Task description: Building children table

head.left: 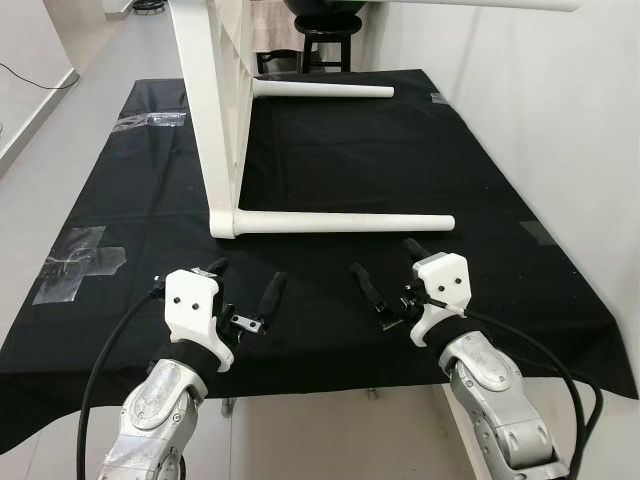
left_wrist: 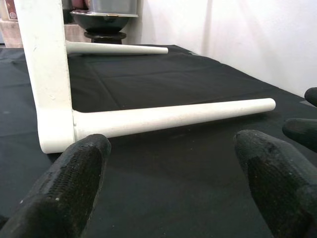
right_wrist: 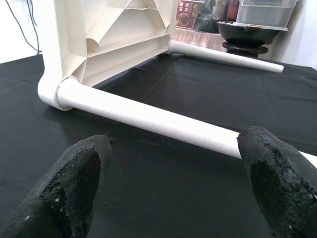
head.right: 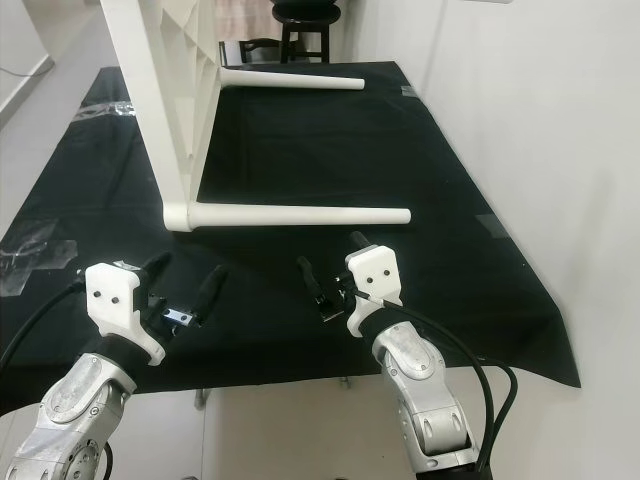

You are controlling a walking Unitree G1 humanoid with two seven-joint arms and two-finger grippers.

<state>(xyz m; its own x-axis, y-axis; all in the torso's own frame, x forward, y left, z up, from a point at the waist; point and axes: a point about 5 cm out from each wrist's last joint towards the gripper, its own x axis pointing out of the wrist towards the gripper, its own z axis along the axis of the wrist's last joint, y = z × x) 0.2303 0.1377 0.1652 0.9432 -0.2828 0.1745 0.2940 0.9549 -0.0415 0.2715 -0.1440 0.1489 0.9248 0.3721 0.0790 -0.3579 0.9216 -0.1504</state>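
Note:
A white children's table top (head.left: 215,110) stands on its edge on the black cloth, ribbed underside facing right. White round legs stick out of it to the right: a near leg (head.left: 345,222) and a far leg (head.left: 322,90) low on the cloth, and another up high. My left gripper (head.left: 245,285) hovers open just in front of the table's near corner, nothing between its fingers. My right gripper (head.left: 385,268) is open too, a little in front of the near leg's free end. The near leg (left_wrist: 168,116) lies past the left fingertips (left_wrist: 74,178), and the near leg (right_wrist: 148,119) lies past the right fingertips.
The black cloth (head.left: 380,160) covers a low platform, with grey tape patches (head.left: 75,262) at its left side. A white wall (head.left: 560,110) runs along the right. A dark stool (head.left: 328,45) stands behind the far end. Grey floor lies to the left.

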